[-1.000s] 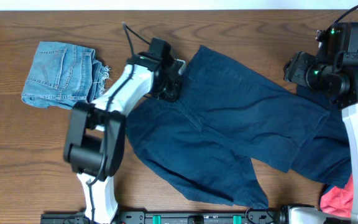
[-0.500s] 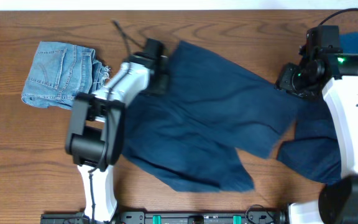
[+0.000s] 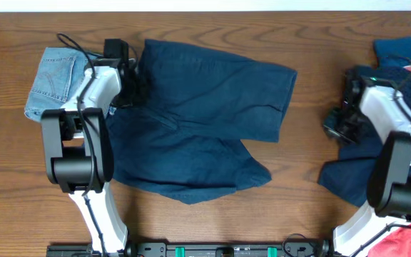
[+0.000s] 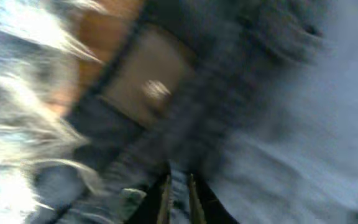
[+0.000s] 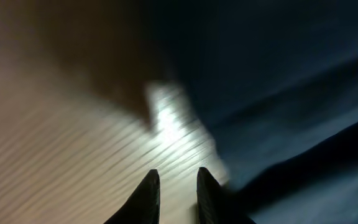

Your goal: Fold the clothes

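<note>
Your left gripper [image 4: 178,182] is clamped on the navy shorts [image 3: 205,114] beside the denim shorts [image 3: 52,82]; your right gripper [image 5: 178,175] hangs slightly parted, empty, over the table [image 5: 55,143].

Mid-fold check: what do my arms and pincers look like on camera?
The left arm and right arm have white link shells with black joints. A thin black cable loops off the left arm near its wrist, and a small green light glows on the right arm. The left pincer and right pincer each show two slim, dark, tapered fingers.
</note>
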{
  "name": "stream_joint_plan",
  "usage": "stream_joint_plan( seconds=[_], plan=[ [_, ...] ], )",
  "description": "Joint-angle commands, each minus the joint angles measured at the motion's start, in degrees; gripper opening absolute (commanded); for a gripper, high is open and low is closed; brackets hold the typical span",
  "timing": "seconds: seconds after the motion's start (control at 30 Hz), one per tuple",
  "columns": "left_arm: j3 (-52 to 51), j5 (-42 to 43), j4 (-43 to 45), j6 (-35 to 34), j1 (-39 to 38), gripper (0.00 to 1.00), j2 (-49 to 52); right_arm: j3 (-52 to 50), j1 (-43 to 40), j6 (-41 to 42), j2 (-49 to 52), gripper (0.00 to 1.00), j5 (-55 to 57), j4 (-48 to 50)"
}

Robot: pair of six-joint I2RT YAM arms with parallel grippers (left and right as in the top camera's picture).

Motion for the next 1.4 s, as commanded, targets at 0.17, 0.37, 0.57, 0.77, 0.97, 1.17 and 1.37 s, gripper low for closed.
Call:
stream_joint_plan(
  seconds=[0.17,0.37,0.57,0.77,0.97,1.17,1.37],
  plan=[
    [-0.52,4.11,-3.06,1.18,-5.03,0.36,-13.57,-5.05,-15.13,1.77,1.9,0.17,9.86,4.66],
    [-0.52,3.48,-8.35,1.22,-5.07,0.5,-24.11,0.87,-31.89,2.21,1.88,0.15,7.87,5.05],
    [-0.55,-2.08,-14.51,1.2,-4.83,0.56,-31.06,16.28,-41.33,-7.48,0.98,0.22,-6.84,-2.14],
    [-0.55,-2.43,-19.74,1.22,-4.83,0.59,-32.3,20.85,-38.47,-19.5,-3.52,0.48,-32.63,-5.49],
    [-0.72,-2.56,-23.28,1.25,-4.83,0.59,-31.39,20.65,-24.74,-22.4,-5.38,0.48,-33.14,-9.94],
    [-2.67,-2.58,-24.92,1.46,-4.83,0.56,-30.47,14.62,-4.04,-22.45,-4.85,0.38,-30.14,-8.57],
    [-4.33,-4.07,-26.23,1.46,-4.83,0.58,-30.14,4.85,15.28,-22.4,-2.14,0.43,-25.22,-5.05]
  ],
)
